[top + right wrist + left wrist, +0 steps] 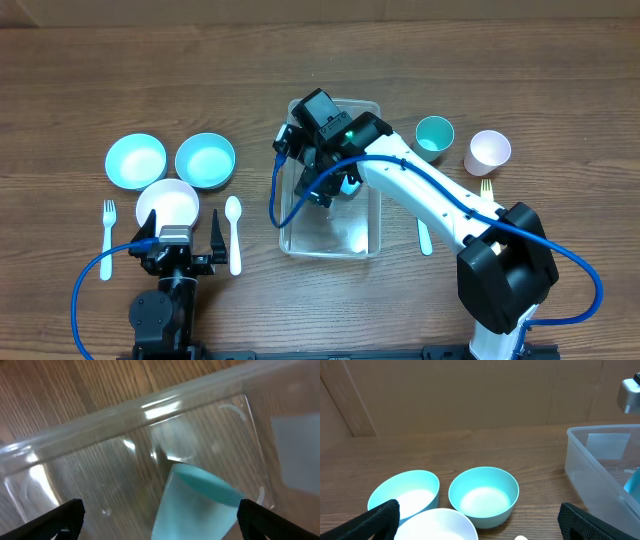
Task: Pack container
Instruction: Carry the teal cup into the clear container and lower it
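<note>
- Cup (200, 500): teal, between right end effector's (159, 512) open jaws, unclamped, low inside container (100, 425) for packing.
- Container: mid-worktop (80, 80), within both arms' reach.
- Left end effector (478, 515): parted, waiting by bowls (482, 495).

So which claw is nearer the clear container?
Right. The right claw is down inside the container; the left claw sits away from it, by the white bowl.
</note>
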`<action>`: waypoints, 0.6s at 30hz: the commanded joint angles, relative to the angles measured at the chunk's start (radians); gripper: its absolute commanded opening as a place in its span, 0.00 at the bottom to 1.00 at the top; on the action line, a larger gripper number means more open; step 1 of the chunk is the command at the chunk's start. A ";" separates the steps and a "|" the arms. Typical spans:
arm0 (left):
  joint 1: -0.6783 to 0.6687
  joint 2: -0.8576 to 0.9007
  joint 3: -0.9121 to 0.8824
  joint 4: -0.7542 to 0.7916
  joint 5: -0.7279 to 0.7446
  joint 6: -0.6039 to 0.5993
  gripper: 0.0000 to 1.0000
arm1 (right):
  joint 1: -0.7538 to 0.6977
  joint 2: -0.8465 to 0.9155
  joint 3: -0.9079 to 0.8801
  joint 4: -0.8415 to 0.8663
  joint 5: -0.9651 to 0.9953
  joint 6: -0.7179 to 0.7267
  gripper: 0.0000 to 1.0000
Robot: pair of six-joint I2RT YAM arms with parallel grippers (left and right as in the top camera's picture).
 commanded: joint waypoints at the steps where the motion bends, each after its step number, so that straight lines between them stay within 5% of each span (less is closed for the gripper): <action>1: 0.008 -0.010 -0.006 0.003 0.014 0.019 1.00 | 0.001 0.002 0.010 0.023 -0.012 -0.221 1.00; 18: 0.008 -0.010 -0.006 0.003 0.014 0.019 1.00 | -0.032 0.082 0.006 0.003 0.011 -0.481 1.00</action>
